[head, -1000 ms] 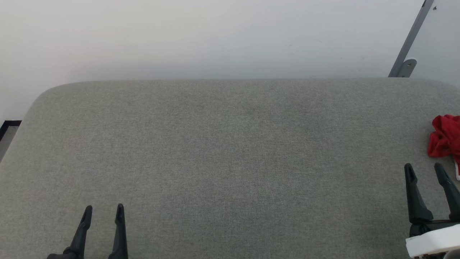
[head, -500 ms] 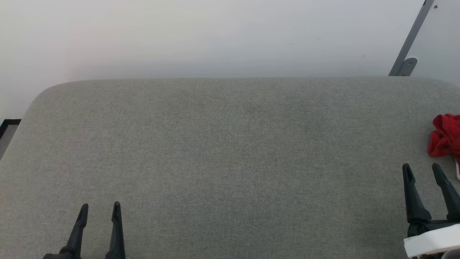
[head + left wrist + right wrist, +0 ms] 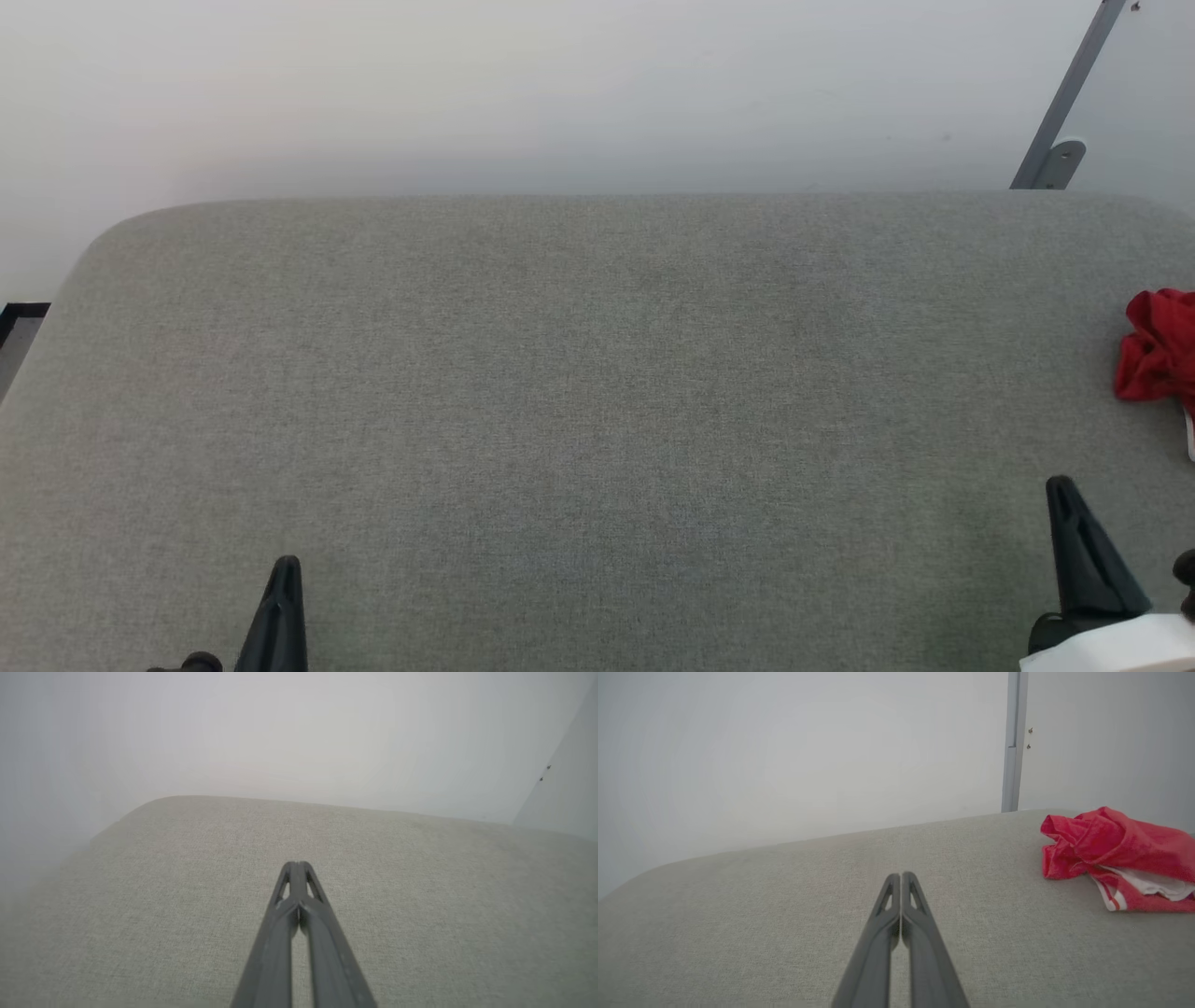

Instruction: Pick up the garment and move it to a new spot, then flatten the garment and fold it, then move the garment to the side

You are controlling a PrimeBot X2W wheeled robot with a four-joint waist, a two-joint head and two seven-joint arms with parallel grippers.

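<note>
The garment [image 3: 1158, 350] is a crumpled red heap at the far right edge of the grey padded surface [image 3: 597, 373], cut off by the head view's border. In the right wrist view the garment [image 3: 1115, 851] shows red folds with a white panel and striped trim at its lower side. My right gripper [image 3: 1060, 485] is low on the right, nearer to me than the heap and clear of it; its fingers [image 3: 900, 875] are pressed together with nothing between them. My left gripper [image 3: 283, 565] is at the lower left, far from the garment, and its fingers [image 3: 296, 864] are also pressed together.
A pale wall rises behind the surface's rounded far edge. A slanted grey metal bar [image 3: 1064, 103] with a foot stands at the back right, and the bar [image 3: 1013, 742] is upright in the right wrist view. A dark strip of floor edge [image 3: 19, 317] shows at the left.
Both grippers were open before and are now shut. Both have drawn back toward the bottom edge of the head view. The garment has stayed put.
</note>
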